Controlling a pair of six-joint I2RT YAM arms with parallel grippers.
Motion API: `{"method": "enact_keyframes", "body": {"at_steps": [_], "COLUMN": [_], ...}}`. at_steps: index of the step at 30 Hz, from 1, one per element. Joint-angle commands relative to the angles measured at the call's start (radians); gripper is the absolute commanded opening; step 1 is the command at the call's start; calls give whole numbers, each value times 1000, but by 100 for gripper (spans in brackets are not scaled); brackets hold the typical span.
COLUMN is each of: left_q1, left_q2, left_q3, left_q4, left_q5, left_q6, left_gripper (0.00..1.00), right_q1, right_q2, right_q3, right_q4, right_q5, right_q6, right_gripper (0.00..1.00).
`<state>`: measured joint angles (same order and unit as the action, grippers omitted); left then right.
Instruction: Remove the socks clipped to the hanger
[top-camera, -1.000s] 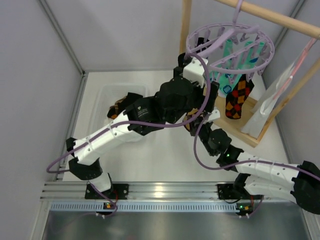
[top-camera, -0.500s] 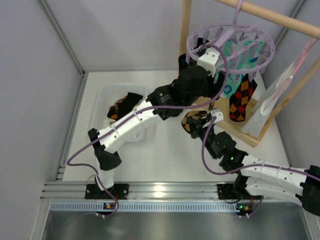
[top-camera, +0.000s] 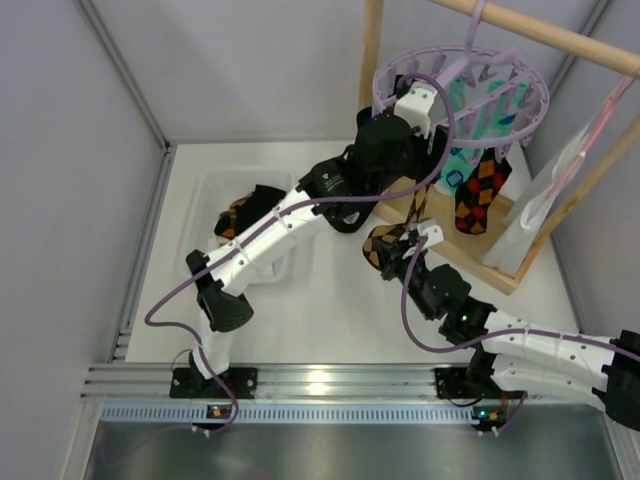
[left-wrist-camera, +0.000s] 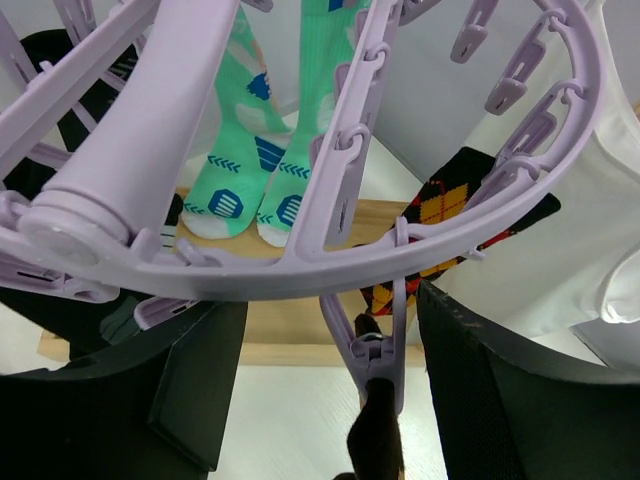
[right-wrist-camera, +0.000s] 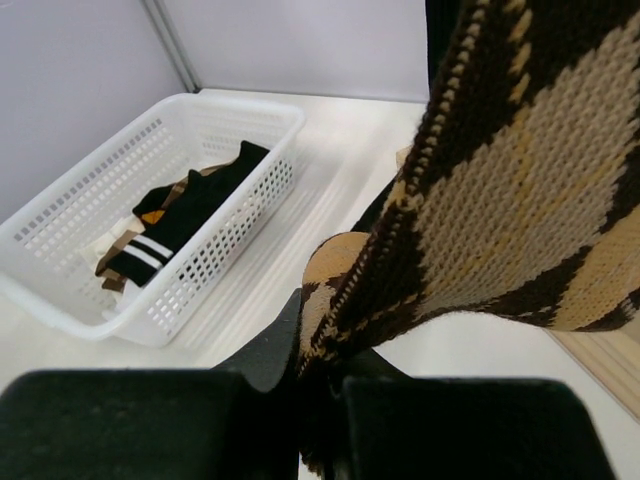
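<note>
Left fingers up beneath the ring of the lavender hanger, spread well apart, closed on nothing. Between them, a single dangling peg with a dark sock caught in its tip. A gap on either side of the peg, narrower on the right. Beyond the fingers, past the ring, a pair of mint socks with white-and-blue labels, white toes lowest. To the right of those, an orange-and-black argyle sock, hanging behind the ring's edge. Off to the left, behind the hub, a black sock, mostly hidden. Below all this, the pale plank of the wooden rack.

Right fingers pinched tight on a tan argyle sock, well above the white surface, well apart from the hanger. Sock running up from the fingertips and out of the wrist view. Ahead and to the left of these fingers, a white mesh basket resting on the surface. Inside it, a striped black sock lying on tan-and-brown ones.

From above: right fingers between basket and rack base; left fingers farther back, tucked under the hanger's near rim.
</note>
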<state>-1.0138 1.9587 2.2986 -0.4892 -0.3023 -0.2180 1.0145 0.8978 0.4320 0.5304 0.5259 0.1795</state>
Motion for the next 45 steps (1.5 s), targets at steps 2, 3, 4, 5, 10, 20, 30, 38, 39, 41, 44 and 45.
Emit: {"method": "enact_keyframes", "body": {"at_steps": [2, 3, 4, 5, 10, 20, 30, 38, 39, 41, 44, 45], "left_q1": [7, 6, 6, 6, 6, 7, 7, 7, 12, 50, 188, 233], "left_q2": [20, 22, 25, 28, 35, 43, -81, -532, -588, -723, -820, -840], "left_q3": [53, 53, 55, 55, 53, 58, -131, -739, -802, -935, -993, -1014], "left_q4": [81, 84, 87, 92, 110, 133, 129, 123, 114, 14, -208, -248], "left_q5": [77, 83, 89, 98, 91, 49, -9, -348, -388, -409, -432, -442], "left_q6": [-6, -11, -12, -14, -17, 8, -14, -78, -118, -209, -311, -323], "left_gripper": [71, 69, 67, 66, 48, 0, 73, 98, 98, 98, 98, 98], "right_q1": [27, 29, 29, 29, 32, 36, 35, 24, 22, 16, 13, 13], "right_q2": [-22, -22, -22, -26, -39, -95, -263, -226, -209, -137, -8, 28], "right_q3": [36, 36, 34, 34, 33, -51, -115, -6, 10, 69, 186, 221], "right_q4": [6, 5, 6, 8, 0, -12, -238, -408, -414, -429, -454, -457], "right_q5": [-17, -18, -20, -20, -24, 3, 20, 5, -10, -79, -167, -220], "right_q6": [-14, -14, -12, -14, -15, 26, 120, 98, 89, 51, 5, -5], "right_gripper": [0, 0, 0, 0, 0, 0, 0, 0, 0, 0, 0, 0]}}
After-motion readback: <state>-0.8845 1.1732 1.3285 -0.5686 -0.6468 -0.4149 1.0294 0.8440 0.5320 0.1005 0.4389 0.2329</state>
